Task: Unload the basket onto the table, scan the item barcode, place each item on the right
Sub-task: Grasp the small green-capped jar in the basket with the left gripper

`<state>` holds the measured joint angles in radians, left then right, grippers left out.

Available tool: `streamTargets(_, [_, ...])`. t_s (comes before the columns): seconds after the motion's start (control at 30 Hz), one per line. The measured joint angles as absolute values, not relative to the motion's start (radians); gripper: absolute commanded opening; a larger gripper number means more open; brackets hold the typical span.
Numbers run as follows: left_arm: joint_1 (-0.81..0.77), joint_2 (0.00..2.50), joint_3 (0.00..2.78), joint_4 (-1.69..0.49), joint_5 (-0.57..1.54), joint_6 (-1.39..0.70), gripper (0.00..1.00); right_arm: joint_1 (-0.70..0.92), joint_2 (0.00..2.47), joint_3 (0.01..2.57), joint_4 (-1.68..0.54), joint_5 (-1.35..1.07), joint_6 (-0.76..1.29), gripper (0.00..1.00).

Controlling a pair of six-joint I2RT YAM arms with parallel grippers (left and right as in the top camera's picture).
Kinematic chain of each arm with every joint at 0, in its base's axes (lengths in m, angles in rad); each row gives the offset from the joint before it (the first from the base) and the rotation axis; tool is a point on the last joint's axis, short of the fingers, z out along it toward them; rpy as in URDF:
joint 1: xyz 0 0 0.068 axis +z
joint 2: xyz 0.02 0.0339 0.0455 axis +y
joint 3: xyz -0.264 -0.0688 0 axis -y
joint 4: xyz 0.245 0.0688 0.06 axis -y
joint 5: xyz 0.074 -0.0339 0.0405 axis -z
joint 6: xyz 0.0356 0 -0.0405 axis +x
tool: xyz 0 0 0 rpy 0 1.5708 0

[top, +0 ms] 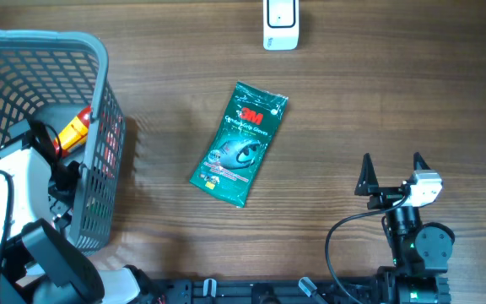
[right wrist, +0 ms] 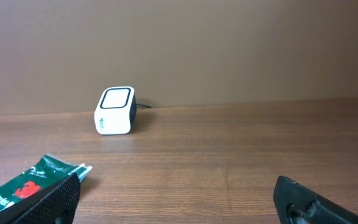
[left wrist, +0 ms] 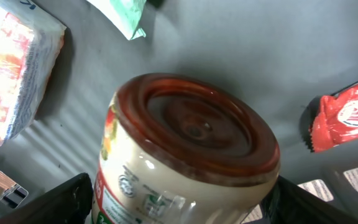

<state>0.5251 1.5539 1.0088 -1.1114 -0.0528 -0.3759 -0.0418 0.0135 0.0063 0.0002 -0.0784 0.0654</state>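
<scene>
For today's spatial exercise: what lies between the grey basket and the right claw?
The green 3M glove packet lies there, flat; the overhead view shows it.

left end effector (left wrist: 182, 202) pointing down, jaws wide; right end effector (top: 392, 160) open, level.

left arm (top: 24, 181): white shell, black joints, thin black cord along it | left gripper (left wrist: 182, 205): matte black fingers (left wrist: 61, 202) | right arm (top: 433, 245): black round housings, white block (top: 426, 187) on top | right gripper (top: 392, 165): two black pointed fingers | cable (top: 332, 241): black loop
</scene>
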Motion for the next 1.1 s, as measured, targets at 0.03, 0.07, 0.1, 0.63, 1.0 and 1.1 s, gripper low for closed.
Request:
streamTargets(0.03, [0.525,1.554,1.007,-1.109,-0.052,-0.378,0.94,-0.042,0.014,0.006,0.001,-0.078,0.065,1.0])
streamTargets(0.07, [0.525,1.554,1.007,-1.106,-0.051,-0.379,0.94,-0.042,0.014,0.006,0.0,-0.078,0.065,1.0])
streamTargets(0.1, [0.525,1.554,1.005,-1.103,-0.05,-0.379,0.94,-0.042,0.014,0.006,0.0,-0.078,0.065,1.0])
streamTargets(0.63, [0.526,1.554,0.933,-1.0,-0.044,-0.403,0.85,-0.042,0.014,0.006,0.0,-0.078,0.065,1.0])
streamTargets(1.0, [0.525,1.552,0.883,-0.964,-0.024,-0.405,0.61,-0.042,0.014,0.006,0.0,-0.078,0.065,1.0])
streamTargets(1.1, [0.525,1.552,0.913,-1.007,-0.023,-0.405,0.61,-0.042,0.014,0.006,0.0,-0.078,0.065,1.0])
